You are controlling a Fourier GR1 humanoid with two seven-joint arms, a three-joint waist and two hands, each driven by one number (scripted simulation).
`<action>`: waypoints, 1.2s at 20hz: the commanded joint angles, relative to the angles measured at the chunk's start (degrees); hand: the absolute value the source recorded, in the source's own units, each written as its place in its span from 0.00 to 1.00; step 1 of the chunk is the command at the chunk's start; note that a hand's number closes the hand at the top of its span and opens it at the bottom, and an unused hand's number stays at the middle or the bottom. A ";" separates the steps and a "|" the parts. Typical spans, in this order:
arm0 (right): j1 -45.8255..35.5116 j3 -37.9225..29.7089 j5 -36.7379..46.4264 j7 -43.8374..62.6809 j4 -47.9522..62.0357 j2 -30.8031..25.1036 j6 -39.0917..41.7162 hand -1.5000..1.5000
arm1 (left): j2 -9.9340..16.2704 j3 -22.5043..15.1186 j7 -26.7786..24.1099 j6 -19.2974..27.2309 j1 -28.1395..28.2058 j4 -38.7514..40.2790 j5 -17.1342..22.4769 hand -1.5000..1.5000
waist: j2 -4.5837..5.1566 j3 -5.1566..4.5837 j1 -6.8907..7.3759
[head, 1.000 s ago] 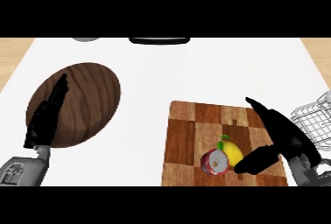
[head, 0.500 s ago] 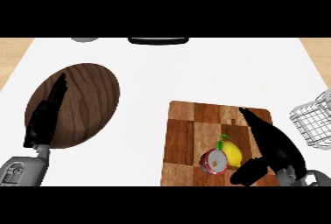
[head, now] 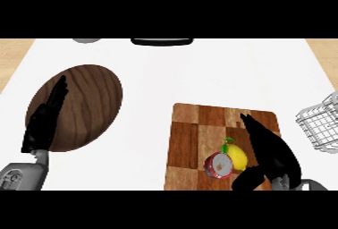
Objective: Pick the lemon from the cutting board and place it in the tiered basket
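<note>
Right hand is spread open just at 3 o'clock of the lemon (red fruit touching it at 8): curl around only the lemon.

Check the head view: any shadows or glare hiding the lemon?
Head view: lighting is flat, no glare on the white counter. The lemon shows clearly on the cutting board, touching a red fruit. The right hand is uniformly black, with no shading detail, as is the left hand over the wooden plate.
</note>
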 commanded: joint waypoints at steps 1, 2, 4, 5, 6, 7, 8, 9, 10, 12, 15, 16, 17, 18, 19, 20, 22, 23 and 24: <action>-1.63 -0.26 0.86 7.35 0.40 3.00 4.89 0.00 | -1.51 0.82 -0.32 0.31 -4.77 4.44 -1.43 0.50 | 0.11 -0.01 -0.29; 1.10 -0.26 1.47 8.51 -3.18 2.22 4.67 0.00 | -0.02 2.17 -2.02 -1.30 -1.31 4.08 -0.45 0.50 | 0.03 -0.01 -0.27; 3.00 1.44 4.20 7.79 -0.62 4.87 1.62 0.00 | 2.74 3.53 -0.52 -4.05 1.85 -0.93 1.30 0.50 | -0.05 0.00 0.09; 0.44 0.46 3.37 9.48 0.19 5.95 4.21 0.00 | -0.50 1.91 -3.65 -2.20 0.07 3.16 -0.58 0.50 | 0.06 -0.02 -0.09; -0.41 -2.79 0.60 7.55 1.45 4.58 5.74 0.00 | -0.64 0.18 4.75 -0.78 3.10 -7.18 -1.21 0.50 | -0.08 0.03 0.44; 3.40 -2.06 2.47 6.24 -1.47 3.15 5.11 0.00 | -1.69 0.88 -0.59 -0.84 0.82 -0.30 -2.06 0.50 | 0.01 0.00 -0.23; 3.13 -2.24 3.37 3.67 3.67 4.58 3.07 0.00 | -0.95 2.01 0.10 -1.43 -1.28 1.75 -1.63 0.50 | 0.10 0.01 -0.19; -0.01 -0.32 5.08 9.12 2.25 8.86 4.34 0.00 | -1.23 1.57 -0.48 -2.35 2.25 -1.78 -1.06 0.50 | 0.02 0.00 0.18; -0.92 -0.53 5.60 7.02 5.73 9.10 4.56 0.00 | -0.45 3.42 -0.23 -3.29 -0.25 0.92 0.16 0.50 | 0.10 0.00 0.14; -0.91 -5.37 3.46 3.66 6.46 8.06 6.05 0.00 | -1.69 2.57 0.24 -2.77 1.94 -1.84 -0.97 0.50 | 0.07 0.01 0.17; 3.44 -6.56 4.49 -0.20 5.55 6.84 6.09 0.00 | -0.99 4.16 -0.13 -3.70 -0.57 0.31 -1.66 0.50 | 0.06 0.02 -0.09; 5.75 -2.61 7.84 1.76 4.38 9.15 4.33 0.00 | -0.37 3.91 1.58 -5.26 2.61 -3.82 -0.86 0.50 | -0.01 0.02 0.04; 5.63 -4.32 6.86 -0.11 5.48 8.75 5.71 0.00 | -1.03 5.05 -1.44 -4.11 -0.28 1.52 -2.10 0.50 | 0.06 0.01 -0.14; -0.32 -3.62 8.79 1.03 11.99 13.72 4.46 0.00 | -2.00 4.36 -0.29 -3.64 2.46 -2.67 -1.62 0.50 | 0.07 0.02 0.33; -0.11 -5.44 6.79 -1.72 13.75 12.91 5.91 0.00 | -3.59 3.03 -2.81 -2.87 2.85 -0.37 -3.17 0.50 | 0.11 0.02 0.21; 1.26 -6.73 7.85 -1.37 10.79 12.17 6.85 0.00 | -3.62 3.68 -2.64 -3.10 -0.82 2.76 -4.28 0.50 | 0.09 0.01 -0.10; 0.60 -4.86 8.86 1.12 11.15 14.72 7.94 0.00 | -3.40 5.15 -2.26 -3.55 -1.95 4.47 -3.54 0.50 | 0.09 0.00 -0.14; 3.66 -7.50 7.31 -2.60 10.14 12.52 8.14 0.00 | -3.48 4.77 -0.74 -4.68 0.45 0.31 -3.14 0.50 | 0.04 0.02 -0.10; -0.22 -7.65 8.13 -3.04 15.66 15.26 7.81 0.00 | -3.63 4.67 -0.18 -4.10 1.75 -1.66 -3.73 0.50 | 0.06 0.02 0.14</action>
